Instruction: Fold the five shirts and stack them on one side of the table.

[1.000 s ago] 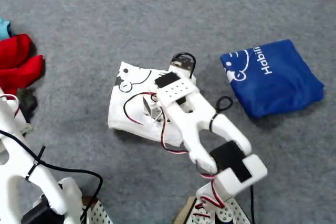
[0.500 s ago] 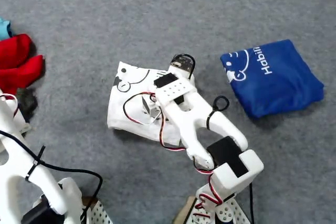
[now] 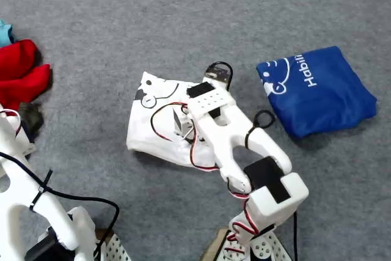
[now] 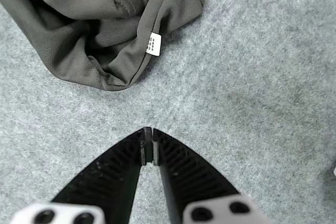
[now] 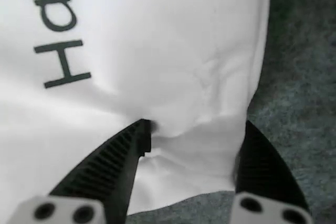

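Note:
A folded white shirt (image 3: 149, 123) with black print lies mid-table. My right gripper (image 3: 214, 80) stands at its near right corner. In the right wrist view that gripper (image 5: 194, 135) is open, its fingers (image 5: 137, 139) pressed down on the white shirt (image 5: 157, 40) near the hem, with a bulge of cloth between them. A folded blue shirt (image 3: 317, 90) lies to the right. At the left edge lie a crumpled red shirt (image 3: 21, 71) and a dark grey shirt (image 3: 29, 117). My left gripper (image 4: 148, 148) is shut and empty, above bare table just short of the grey shirt (image 4: 89, 30).
A bit of light blue cloth (image 3: 3, 32) shows at the far left edge. The grey felt table (image 3: 183, 22) is bare along the back and between the white and blue shirts. Both arm bases stand at the front edge.
My right arm has shifted slightly to the right over the white shirt, which has hardly moved. The left arm has kept still.

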Controlling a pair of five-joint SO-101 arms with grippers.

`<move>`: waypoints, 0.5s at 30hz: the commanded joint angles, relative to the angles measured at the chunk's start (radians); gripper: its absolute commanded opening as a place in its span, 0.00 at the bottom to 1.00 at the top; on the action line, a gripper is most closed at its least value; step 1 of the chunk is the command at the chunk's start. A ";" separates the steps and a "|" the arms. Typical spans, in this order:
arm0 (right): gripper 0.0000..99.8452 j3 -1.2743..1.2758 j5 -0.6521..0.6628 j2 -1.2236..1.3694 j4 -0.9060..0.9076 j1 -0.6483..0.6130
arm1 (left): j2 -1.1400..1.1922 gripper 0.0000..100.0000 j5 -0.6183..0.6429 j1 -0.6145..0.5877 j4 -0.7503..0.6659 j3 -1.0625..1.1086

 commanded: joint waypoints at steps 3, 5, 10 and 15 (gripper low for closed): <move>0.27 0.010 0.014 0.124 -0.124 0.025 | -0.025 0.02 -0.006 -0.006 -0.008 -0.043; 0.27 -0.031 0.011 0.136 -0.084 0.025 | -0.025 0.02 -0.006 -0.006 -0.008 -0.044; 0.26 -0.036 0.011 0.153 -0.075 0.025 | -0.025 0.02 -0.005 -0.002 -0.008 -0.044; 0.26 -0.036 0.014 0.156 -0.074 0.025 | -0.025 0.02 -0.005 -0.002 -0.008 -0.048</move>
